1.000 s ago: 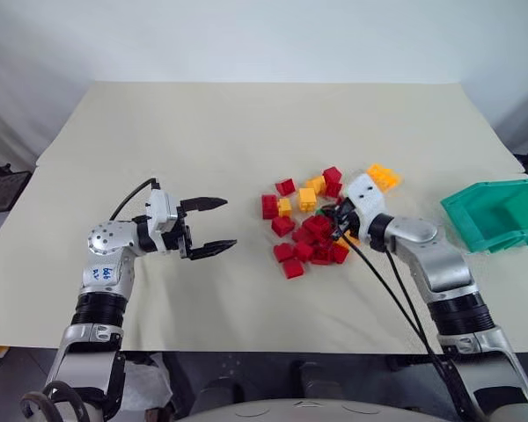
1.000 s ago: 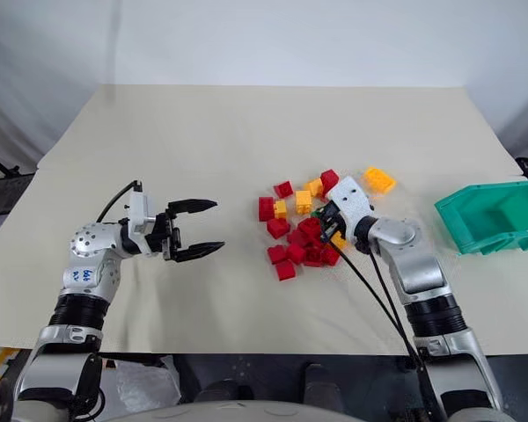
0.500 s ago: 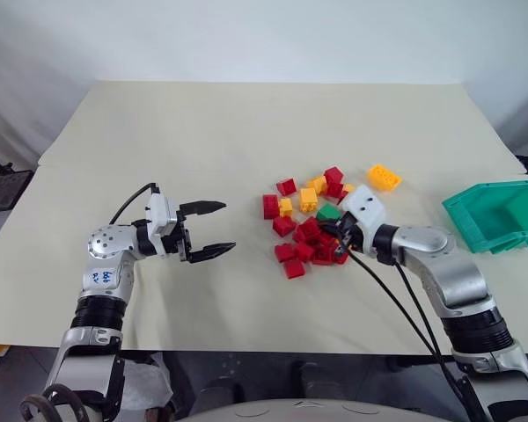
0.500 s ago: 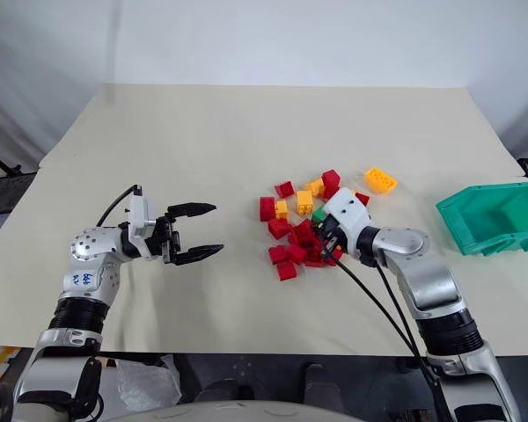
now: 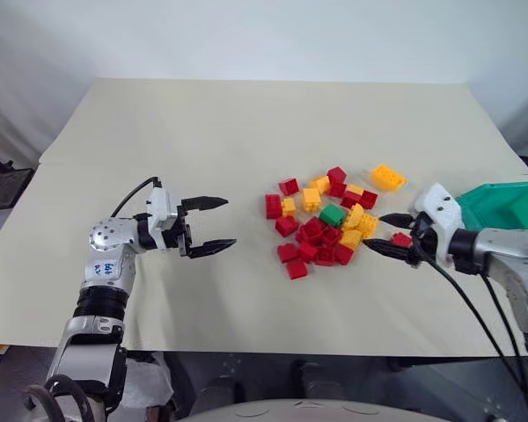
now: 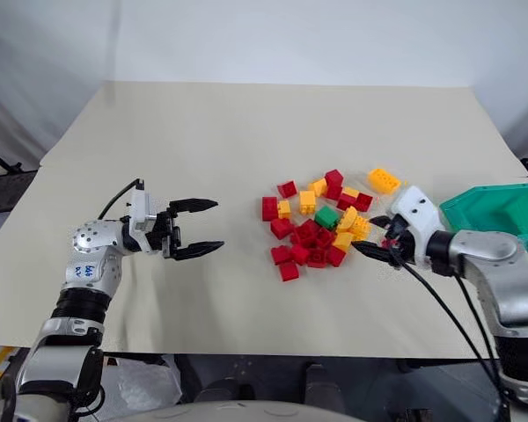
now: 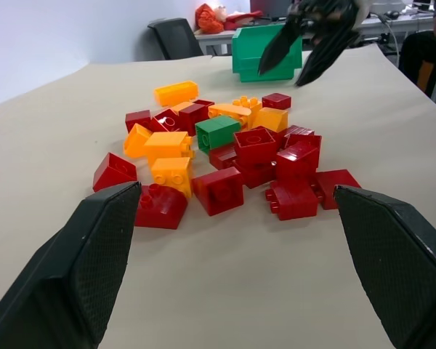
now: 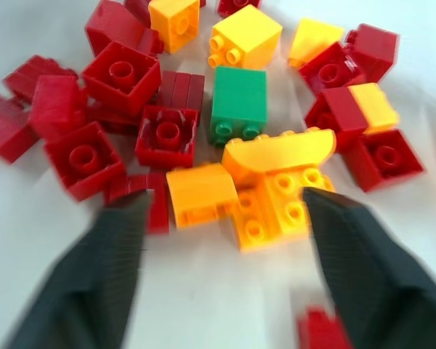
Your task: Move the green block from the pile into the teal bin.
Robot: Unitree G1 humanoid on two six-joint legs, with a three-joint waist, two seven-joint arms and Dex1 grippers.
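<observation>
Fingers of right gripper (image 5: 389, 233) still opening, empty, between teal plastic bin (image 5: 510, 204) and pile (image 5: 327, 221); left gripper (image 5: 213, 226) already wide.

Right wrist view: small green studded brick (image 8: 237, 104) mid-pile, boxed by orange neighbours; we risk pinching those instead.

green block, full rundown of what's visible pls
The green block is one small bright green plastic brick with round studs on one side, lying tipped on its side in the pile of red and yellow-orange bricks. A yellow-orange brick presses against its studded side; red bricks crowd it on the other sides. Nothing grips it: the right gripper is open beside the pile, short of the teal bin.
</observation>
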